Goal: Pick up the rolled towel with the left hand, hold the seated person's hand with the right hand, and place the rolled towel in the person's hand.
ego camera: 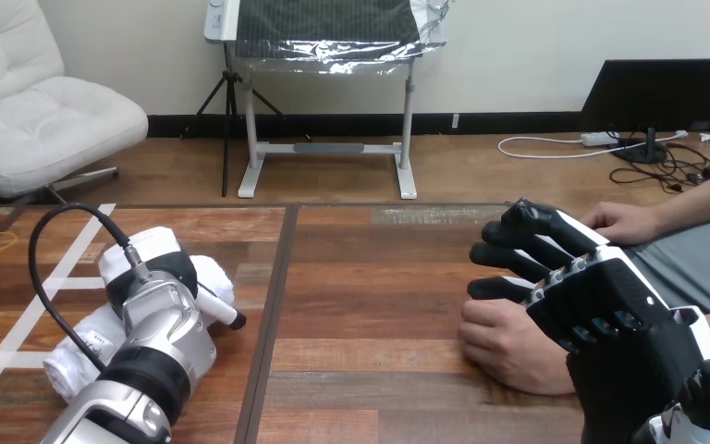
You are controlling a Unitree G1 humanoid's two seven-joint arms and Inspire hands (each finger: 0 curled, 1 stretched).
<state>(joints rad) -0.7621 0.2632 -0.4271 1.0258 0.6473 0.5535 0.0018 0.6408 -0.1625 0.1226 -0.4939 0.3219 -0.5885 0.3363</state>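
Observation:
The rolled towel (76, 355) is white and lies at an angle on the wooden table at the near left. My left hand (153, 268) is over its middle and hides most of the roll. The person's hand (508, 344) lies on the table at the near right, loosely closed. My right hand (578, 291), black, hovers just over it with its fingers (504, 254) stretched leftward and relaxed; none is seen wrapped round the person's hand. The person's other hand (624, 222) rests further back at the right edge.
White tape lines (35, 305) cross the left part of the table. A small yellow ring (0, 242) lies at the far left. A dark seam (273, 305) splits the tabletop, with bare wood (370, 296) between my two hands.

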